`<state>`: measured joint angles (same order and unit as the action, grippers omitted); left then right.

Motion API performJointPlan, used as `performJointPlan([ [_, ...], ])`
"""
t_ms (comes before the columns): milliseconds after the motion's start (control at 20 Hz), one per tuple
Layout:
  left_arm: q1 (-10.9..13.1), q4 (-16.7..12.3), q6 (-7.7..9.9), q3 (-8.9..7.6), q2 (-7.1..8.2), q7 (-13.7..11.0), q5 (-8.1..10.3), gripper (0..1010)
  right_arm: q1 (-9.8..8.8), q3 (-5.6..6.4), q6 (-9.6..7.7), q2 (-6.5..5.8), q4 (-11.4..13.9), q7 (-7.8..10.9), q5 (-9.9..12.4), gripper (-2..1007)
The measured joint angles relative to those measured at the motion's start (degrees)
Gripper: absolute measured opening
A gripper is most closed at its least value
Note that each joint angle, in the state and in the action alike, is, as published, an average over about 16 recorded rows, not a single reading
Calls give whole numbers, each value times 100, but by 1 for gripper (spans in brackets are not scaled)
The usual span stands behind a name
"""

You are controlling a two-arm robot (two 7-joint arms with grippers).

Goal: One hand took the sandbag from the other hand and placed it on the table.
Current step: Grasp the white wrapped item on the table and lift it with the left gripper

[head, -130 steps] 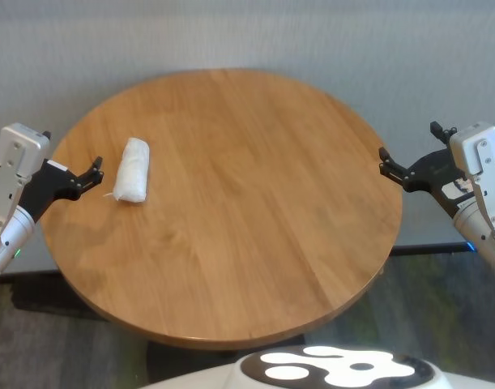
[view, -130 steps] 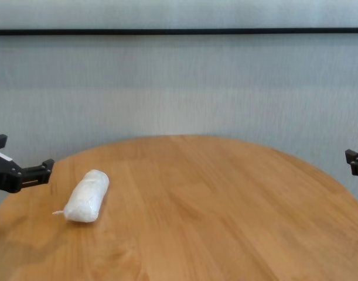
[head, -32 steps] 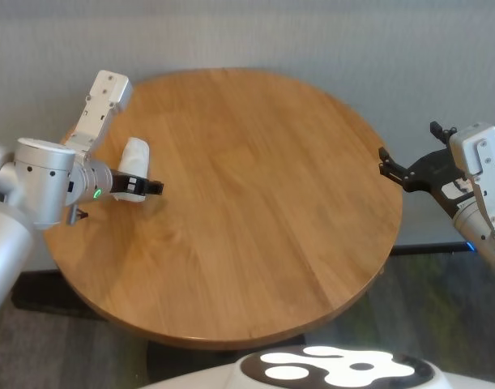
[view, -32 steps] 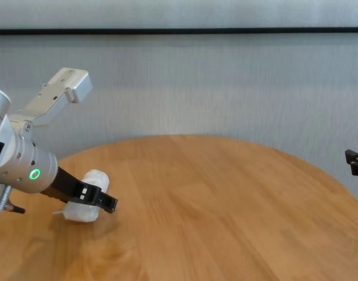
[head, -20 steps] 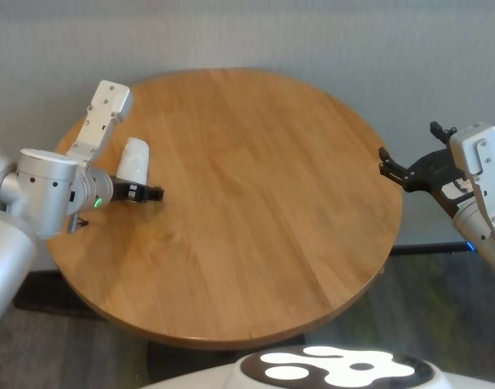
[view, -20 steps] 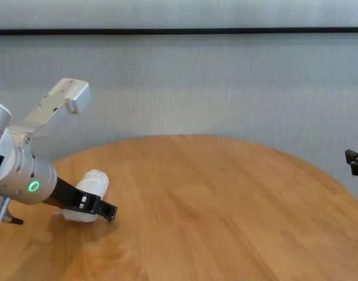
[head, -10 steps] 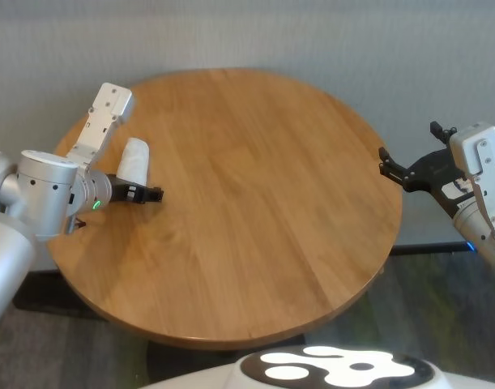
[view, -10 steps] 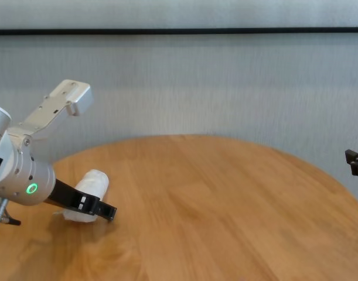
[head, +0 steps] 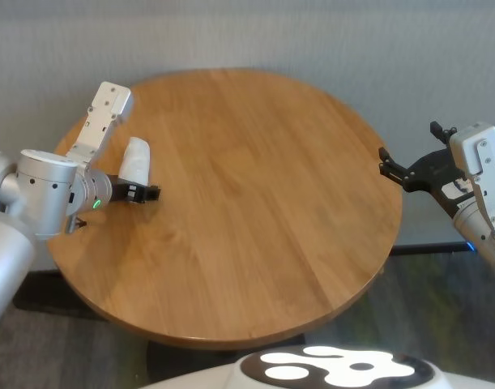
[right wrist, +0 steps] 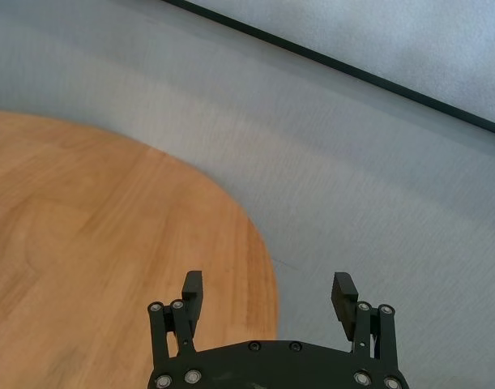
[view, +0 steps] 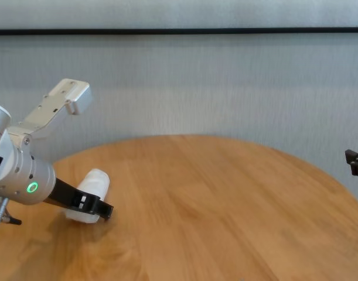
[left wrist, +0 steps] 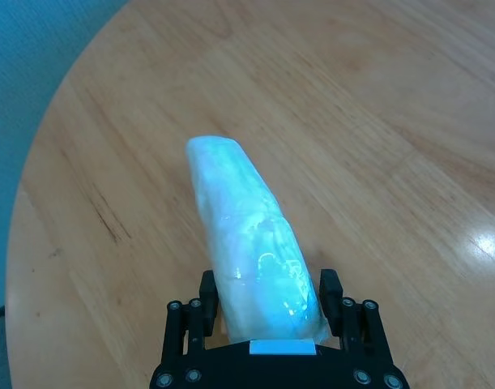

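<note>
The sandbag (head: 135, 160) is a small white pillow-shaped bag at the left side of the round wooden table (head: 255, 203). My left gripper (head: 146, 191), with the green ring light, is closing on the bag's near end. In the left wrist view the sandbag (left wrist: 251, 251) sits between the two black fingers (left wrist: 206, 285) and points away over the table (left wrist: 393, 121). In the chest view the sandbag (view: 92, 186) lies at the left gripper (view: 95, 208), on the table (view: 225, 205). My right gripper (head: 390, 166), with the blue light, hangs open and empty off the table's right edge.
The right wrist view shows the open right gripper (right wrist: 269, 293) beside the table's edge (right wrist: 85, 203), with grey wall behind. The robot's white base (head: 328, 369) is at the near side. A grey wall stands behind the table.
Earlier the left gripper came down and moved over to the sandbag, and is now closing on its near end. The right arm has not moved.
</note>
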<state>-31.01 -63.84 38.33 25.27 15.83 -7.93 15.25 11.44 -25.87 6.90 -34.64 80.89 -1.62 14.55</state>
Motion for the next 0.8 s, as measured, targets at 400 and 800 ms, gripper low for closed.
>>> performJointPlan([
  [400, 0, -2, 9, -12, -5, 7, 16, 678, 0, 0, 0, 0, 0, 0, 0, 1002],
  [800, 0, -2, 13, -18, -8, 11, 22, 607, 0, 0, 0, 0, 0, 0, 0, 1002],
])
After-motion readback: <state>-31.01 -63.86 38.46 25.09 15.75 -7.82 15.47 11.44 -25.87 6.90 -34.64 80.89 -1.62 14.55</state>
